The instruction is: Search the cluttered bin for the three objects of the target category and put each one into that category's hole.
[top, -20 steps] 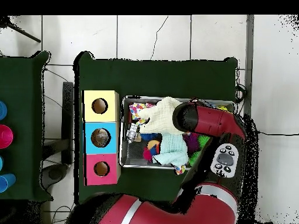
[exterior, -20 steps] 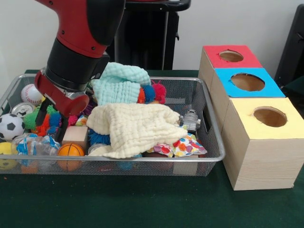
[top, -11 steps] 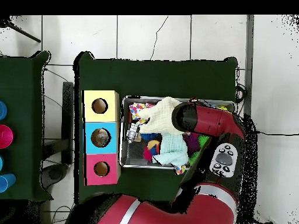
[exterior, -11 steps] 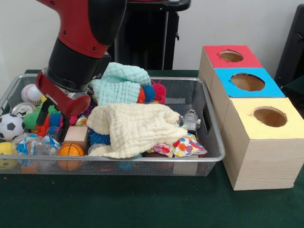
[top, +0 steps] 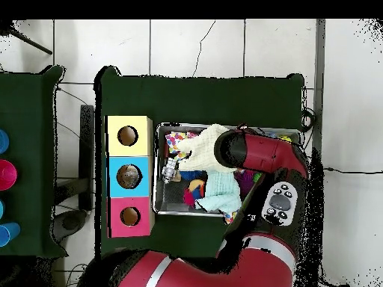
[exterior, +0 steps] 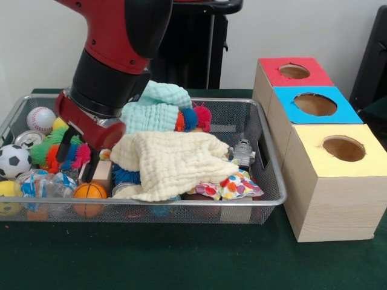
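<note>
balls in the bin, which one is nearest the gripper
The orange basketball, just below the gripper; the baseball and soccer ball lie farther left.

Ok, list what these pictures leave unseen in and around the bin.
- Whatever lies under the cream cloth and the mint cloth: covered in both views.
- The gripper: in the front view its dark fingers reach down among the toys; whether they hold anything cannot be told. Overhead, the arm hides it.
- Insides of the red box, blue box and yellow box: only partly seen through the holes.
</note>
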Action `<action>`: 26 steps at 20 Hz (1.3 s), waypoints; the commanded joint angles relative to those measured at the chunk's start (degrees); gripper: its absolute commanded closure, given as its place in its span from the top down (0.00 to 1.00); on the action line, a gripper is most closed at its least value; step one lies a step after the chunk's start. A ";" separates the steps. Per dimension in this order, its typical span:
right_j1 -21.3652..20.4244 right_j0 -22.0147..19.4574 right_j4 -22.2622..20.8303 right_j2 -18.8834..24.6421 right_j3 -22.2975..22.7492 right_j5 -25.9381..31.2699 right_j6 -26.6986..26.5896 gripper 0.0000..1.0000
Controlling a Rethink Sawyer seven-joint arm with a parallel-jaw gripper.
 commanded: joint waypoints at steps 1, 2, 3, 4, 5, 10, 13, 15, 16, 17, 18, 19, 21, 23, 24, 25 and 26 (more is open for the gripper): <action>2.56 -0.13 2.12 1.75 3.34 -2.12 10.41 1.00; 2.69 -0.26 1.96 1.71 3.17 -2.18 10.18 1.00; 3.04 -0.51 1.60 1.63 2.74 -2.24 9.67 1.00; 3.57 -0.55 1.11 1.20 2.06 -2.44 9.24 1.00; 4.09 -0.60 0.62 0.77 1.37 -2.63 8.81 1.00; 6.05 -1.05 -1.02 -1.03 -0.66 -4.77 7.42 1.00; 7.25 -0.92 -1.09 -2.36 -1.44 -5.75 7.41 1.00; 7.43 -0.38 -0.68 -2.80 -1.52 -5.68 7.51 1.00; 7.66 -0.33 -0.46 -2.70 -1.38 -6.18 7.58 1.00; 7.88 -0.28 -0.24 -2.60 -1.25 -6.68 7.66 1.00; 8.02 -0.41 -0.14 -2.42 -1.15 -7.09 7.59 1.00; 8.18 -0.43 0.23 -1.96 -0.80 -7.76 7.85 1.00; 8.45 -0.76 1.15 -0.73 -0.01 -9.55 8.63 1.00; 7.85 -0.91 2.01 0.55 1.36 -10.69 9.31 1.00; 7.62 -0.85 2.20 0.78 1.73 -10.84 9.40 1.00; 7.03 -1.16 2.60 1.83 2.61 -11.34 9.55 1.00; 6.92 -1.01 2.82 1.80 2.83 -11.42 9.72 1.00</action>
